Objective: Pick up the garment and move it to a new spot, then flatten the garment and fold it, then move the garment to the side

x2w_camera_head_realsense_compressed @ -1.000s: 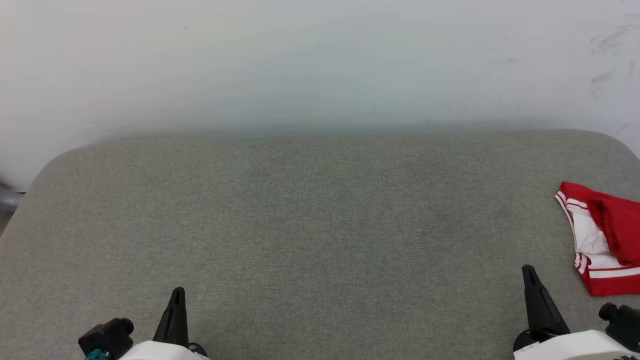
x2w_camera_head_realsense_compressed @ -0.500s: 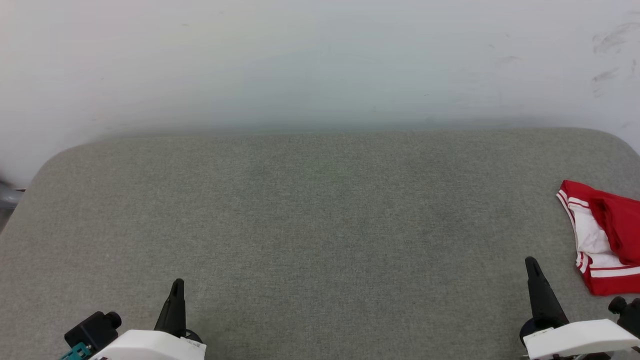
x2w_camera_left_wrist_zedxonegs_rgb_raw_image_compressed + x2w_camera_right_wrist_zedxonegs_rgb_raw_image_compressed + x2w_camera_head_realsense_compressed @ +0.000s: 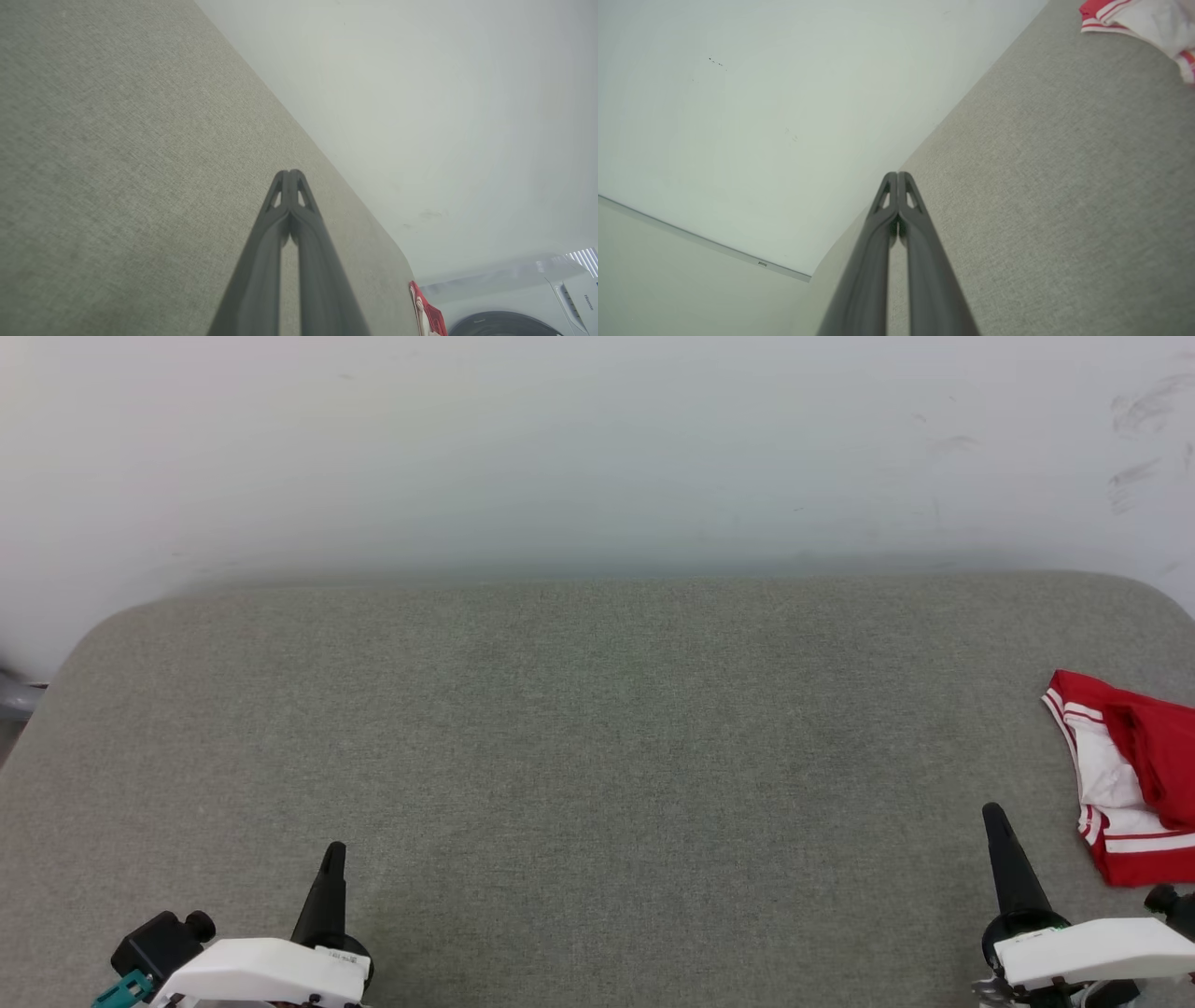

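Observation:
The garment (image 3: 1134, 775), red with white sleeve cloth and red-white striped trim, lies bunched at the far right edge of the grey fabric surface (image 3: 597, 737), partly cut off by the head view's border. It also appears as a red sliver (image 3: 427, 312) in the left wrist view and as a white-and-red patch (image 3: 1143, 18) in the right wrist view. My right gripper (image 3: 991, 814) stands at the lower right, shut and empty, a short way to the left of and nearer than the garment. My left gripper (image 3: 334, 851) is at the lower left, shut with nothing held, far from the garment.
A pale wall (image 3: 597, 457) rises directly behind the grey surface's far edge. The surface has rounded far corners. A white appliance with a dark round door (image 3: 523, 308) stands beyond the surface's right end in the left wrist view.
Both grippers have shifted slightly up the head view, with more of their white wrists now showing. The garment lies as before.

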You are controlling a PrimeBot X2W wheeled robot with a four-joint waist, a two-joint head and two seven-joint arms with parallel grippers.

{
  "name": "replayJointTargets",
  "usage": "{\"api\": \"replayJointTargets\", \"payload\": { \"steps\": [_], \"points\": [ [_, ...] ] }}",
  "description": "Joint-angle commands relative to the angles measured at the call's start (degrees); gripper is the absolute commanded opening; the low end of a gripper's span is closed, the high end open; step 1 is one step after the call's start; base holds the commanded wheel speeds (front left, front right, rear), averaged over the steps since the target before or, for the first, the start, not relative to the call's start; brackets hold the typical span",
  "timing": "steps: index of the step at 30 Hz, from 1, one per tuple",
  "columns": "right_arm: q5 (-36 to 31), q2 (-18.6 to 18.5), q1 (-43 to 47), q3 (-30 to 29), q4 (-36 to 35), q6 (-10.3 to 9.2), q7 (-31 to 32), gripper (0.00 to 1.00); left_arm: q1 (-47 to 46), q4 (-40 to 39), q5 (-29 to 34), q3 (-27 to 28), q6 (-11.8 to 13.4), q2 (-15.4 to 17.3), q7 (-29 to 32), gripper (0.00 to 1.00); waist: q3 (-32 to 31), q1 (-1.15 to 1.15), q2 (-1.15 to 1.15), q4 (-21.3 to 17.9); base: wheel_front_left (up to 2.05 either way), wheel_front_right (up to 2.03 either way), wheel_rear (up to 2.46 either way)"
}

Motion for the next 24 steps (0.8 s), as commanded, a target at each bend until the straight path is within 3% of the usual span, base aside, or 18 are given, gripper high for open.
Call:
{"api": "replayJointTargets", "payload": {
  "steps": [1, 24],
  "points": [
    [1.7, 0.1, -1.5, -0.2, -0.3, 0.00, 0.4, 0.00, -1.6, -0.4, -1.7, 0.5, -0.4, 0.1, 0.3, 0.00, 0.0, 0.00, 0.00, 0.0, 0.00, 0.00, 0.00],
    [14.9, 0.4, -3.5, -1.2, 1.1, -0.01, 3.9, 0.00, -4.0, 0.9, -16.0, 1.9, -1.9, -0.2, 3.8, 0.00, 0.6, 0.00, 0.00, 0.1, 0.00, 0.00, 0.00]
  ]
}}
